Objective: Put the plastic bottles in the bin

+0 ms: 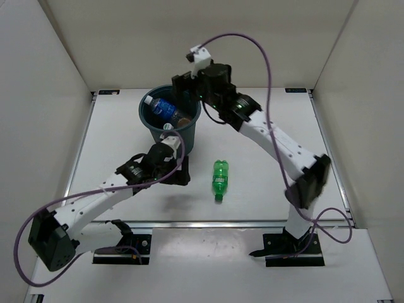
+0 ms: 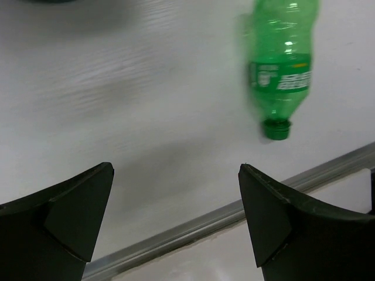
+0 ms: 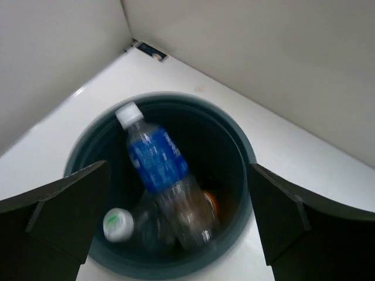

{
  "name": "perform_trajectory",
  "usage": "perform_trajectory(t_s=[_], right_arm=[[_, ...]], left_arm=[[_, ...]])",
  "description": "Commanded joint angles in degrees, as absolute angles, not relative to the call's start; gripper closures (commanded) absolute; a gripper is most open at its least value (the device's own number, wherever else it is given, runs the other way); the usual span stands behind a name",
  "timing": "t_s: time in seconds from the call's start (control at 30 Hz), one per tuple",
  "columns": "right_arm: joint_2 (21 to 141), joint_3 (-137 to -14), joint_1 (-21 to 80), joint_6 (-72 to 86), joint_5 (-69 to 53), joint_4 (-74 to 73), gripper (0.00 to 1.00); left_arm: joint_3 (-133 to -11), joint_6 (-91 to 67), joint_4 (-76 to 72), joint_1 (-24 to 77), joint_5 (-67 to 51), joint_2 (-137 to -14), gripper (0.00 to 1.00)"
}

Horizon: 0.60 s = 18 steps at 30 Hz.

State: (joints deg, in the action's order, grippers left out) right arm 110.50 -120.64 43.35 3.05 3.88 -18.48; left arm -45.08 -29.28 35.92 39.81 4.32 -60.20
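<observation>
A green bottle [image 1: 219, 178] lies on the white table with its cap toward the near edge; the left wrist view has it [image 2: 280, 64] at the upper right. My left gripper [image 1: 180, 175] [image 2: 176, 167] hangs open to the left of it, with nothing between its fingers. The dark teal bin [image 1: 189, 136] stands at the back. In it lies a clear bottle with a blue label [image 1: 165, 108] [image 3: 161, 170], beside a bottle with a white and green cap [image 3: 119, 224] and a patch of orange [image 3: 211, 202]. My right gripper [image 1: 183, 85] [image 3: 179, 167] is open above the bin [image 3: 249, 155].
White walls enclose the table on three sides. A metal rail [image 2: 205, 225] runs along the near edge, close below my left gripper. My right arm [image 1: 278, 142] stretches diagonally over the table's right half, with a purple cable [image 1: 268, 69] looping above it.
</observation>
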Motion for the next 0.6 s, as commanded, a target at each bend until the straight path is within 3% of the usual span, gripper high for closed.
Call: perform_trajectory(t_s=[0.0, 0.2, 0.4, 0.57], right_arm=[[93.4, -104.0, 42.5, 4.0, 13.3, -17.3, 0.01], [70.6, -72.3, 27.2, 18.4, 8.3, -22.2, 0.01], [54.2, -52.0, 8.7, 20.9, 1.9, -29.9, 0.01], [48.7, -41.9, -4.6, 18.8, -3.5, -35.3, 0.00]], left_arm=[[-52.3, -28.0, 29.5, 45.5, 5.8, -67.1, 0.01], [-61.7, -28.5, 27.5, 52.8, 5.5, -83.3, 0.01], [-69.3, -28.3, 27.4, 56.2, 8.0, -97.2, 0.01], [-73.9, -28.6, 27.5, 57.7, 9.1, -105.5, 0.01]])
